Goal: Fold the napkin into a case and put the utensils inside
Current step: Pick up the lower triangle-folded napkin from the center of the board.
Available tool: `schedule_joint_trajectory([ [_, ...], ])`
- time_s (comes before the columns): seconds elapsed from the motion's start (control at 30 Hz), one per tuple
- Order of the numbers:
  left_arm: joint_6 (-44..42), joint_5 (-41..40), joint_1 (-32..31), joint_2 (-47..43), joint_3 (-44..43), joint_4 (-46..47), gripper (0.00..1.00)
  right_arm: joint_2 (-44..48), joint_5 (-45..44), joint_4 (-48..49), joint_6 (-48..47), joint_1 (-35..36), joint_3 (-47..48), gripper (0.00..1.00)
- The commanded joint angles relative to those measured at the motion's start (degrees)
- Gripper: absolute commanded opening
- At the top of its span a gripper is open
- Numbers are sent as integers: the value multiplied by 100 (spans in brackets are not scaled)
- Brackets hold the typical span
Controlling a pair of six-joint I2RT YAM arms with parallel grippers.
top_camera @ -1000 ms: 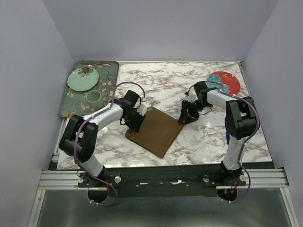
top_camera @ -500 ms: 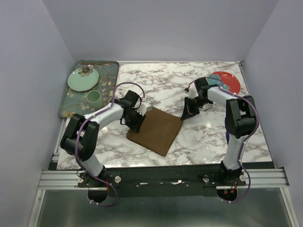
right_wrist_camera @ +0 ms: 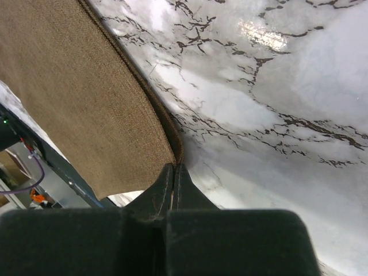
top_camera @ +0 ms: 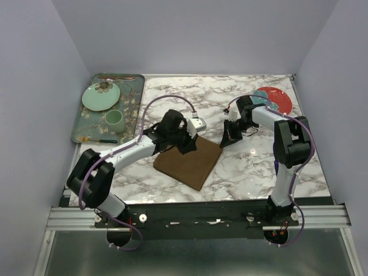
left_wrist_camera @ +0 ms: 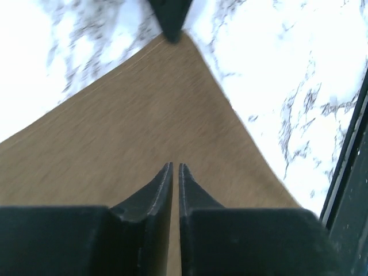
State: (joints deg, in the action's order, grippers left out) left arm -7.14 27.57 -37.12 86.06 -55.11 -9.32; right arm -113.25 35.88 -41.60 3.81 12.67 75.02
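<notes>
Surface: marble-patterned table (top_camera: 172,95) inside plain pale walls.
Napkin: the brown napkin (top_camera: 192,164), already folded to a flat panel, lay directly beneath my left gripper (left_wrist_camera: 175,167) and ran out to my right gripper (right_wrist_camera: 174,167), whose tips met its corner.
Left gripper: jaws drawn together to a thin slit with nothing between them, poised just above the cloth.
Right gripper: clenched, with the napkin's corner apparently nipped between the tips; the edge curled up slightly there.
Utensils: a thin copper-brown one (top_camera: 115,76) lay on the far rim of the tray (top_camera: 80,123), well off to the left of my left gripper. The blue-handled one lay along the tray's near edge.
Step in hand: I judged it another fold toward the narrow case.
Doing it well: a firm, low pinch on the right, the corner carried across evenly, and my left tips pinning the crease line so the layers would not slide on slick marble. Edges should line up before release.
</notes>
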Motion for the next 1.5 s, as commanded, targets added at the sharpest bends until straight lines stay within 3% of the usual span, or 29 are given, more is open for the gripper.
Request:
schedule_joint_trajectory([
  [0.0, 257, -103, -462, 709, -307, 756, 12, 198, 174, 47, -109, -27, -119, 1],
  [0.17, 344, -191, -778, 1316, -597, 897, 5, 216, 279, 91, -48, -27, -163, 1],
  [0.43, 362, -208, -1086, 1905, -905, 1064, 2, 295, 402, 170, 5, -27, -383, 1],
  [1.07, 37, -217, -1385, 2564, -1124, 450, 0, 224, 481, 162, 40, -27, -287, 1],
  [1.47, 2, -464, -1315, 2671, -1107, 290, 0, 672, 1149, -173, 190, 25, -559, 1],
])
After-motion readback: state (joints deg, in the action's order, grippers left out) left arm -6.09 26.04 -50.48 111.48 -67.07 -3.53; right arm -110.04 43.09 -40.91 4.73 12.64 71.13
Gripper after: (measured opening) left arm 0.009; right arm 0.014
